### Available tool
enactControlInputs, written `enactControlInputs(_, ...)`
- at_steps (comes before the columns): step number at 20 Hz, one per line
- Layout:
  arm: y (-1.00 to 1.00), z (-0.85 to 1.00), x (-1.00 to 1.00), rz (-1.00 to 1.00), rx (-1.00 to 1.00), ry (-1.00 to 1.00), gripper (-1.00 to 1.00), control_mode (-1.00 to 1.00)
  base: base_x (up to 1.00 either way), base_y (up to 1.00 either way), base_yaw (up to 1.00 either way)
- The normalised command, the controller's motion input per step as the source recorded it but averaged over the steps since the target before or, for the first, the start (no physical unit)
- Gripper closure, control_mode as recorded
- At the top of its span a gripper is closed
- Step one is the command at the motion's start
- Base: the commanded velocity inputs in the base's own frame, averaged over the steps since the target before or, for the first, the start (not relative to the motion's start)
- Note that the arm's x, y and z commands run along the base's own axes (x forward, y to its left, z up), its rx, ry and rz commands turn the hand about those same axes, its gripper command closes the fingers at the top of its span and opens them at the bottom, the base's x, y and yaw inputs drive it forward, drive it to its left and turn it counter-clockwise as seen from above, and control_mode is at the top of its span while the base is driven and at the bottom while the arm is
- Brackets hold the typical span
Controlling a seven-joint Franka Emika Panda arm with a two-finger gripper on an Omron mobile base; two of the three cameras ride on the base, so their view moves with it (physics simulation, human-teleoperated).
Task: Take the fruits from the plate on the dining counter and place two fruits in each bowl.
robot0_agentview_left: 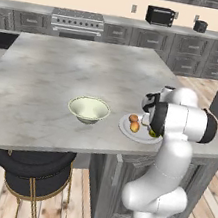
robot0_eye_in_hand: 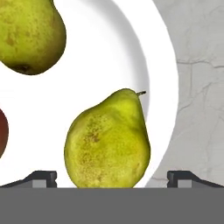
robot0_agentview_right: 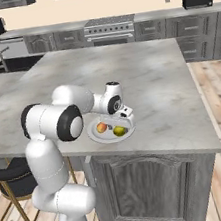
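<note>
On the dining counter (robot0_agentview_left: 61,72) near its front edge lies the white plate (robot0_agentview_left: 124,127), with one orange-red peach (robot0_agentview_left: 134,123) and two yellow-green pears (robot0_agentview_left: 152,134) on it. One cream-green bowl (robot0_agentview_left: 88,109) stands empty just left of the plate. My gripper (robot0_agentview_right: 123,122) hangs low over the plate (robot0_agentview_right: 97,135), above a pear (robot0_agentview_right: 119,130) that lies beside a peach (robot0_agentview_right: 101,127). In the hand view the gripper (robot0_eye_in_hand: 112,179) is open, and its fingertips (robot0_eye_in_hand: 43,178) stand well apart on either side of the near pear (robot0_eye_in_hand: 107,142). Another pear (robot0_eye_in_hand: 30,35) lies at the top left.
A black round stool (robot0_agentview_left: 34,169) stands under the counter's front edge below the bowl. The plate sits close to the counter's near edge and right corner. A stove (robot0_agentview_left: 77,23) and a toaster oven (robot0_agentview_left: 160,15) line the far wall counter.
</note>
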Motion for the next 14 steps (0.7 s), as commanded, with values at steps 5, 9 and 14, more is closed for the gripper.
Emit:
enactControlInputs(5,0.0,-0.01,0.19,0.0,0.0,0.0,-1.0,-1.0,0.0,0.0,0.0)
enactControlInputs(9,0.0,-0.13,0.36,0.0,0.0,0.0,-1.0,-1.0,0.0,0.0,0.0)
enactControlInputs(14,-0.02,-0.35,0.09,0.0,0.0,0.02,-1.0,-1.0,0.0,0.0,0.0)
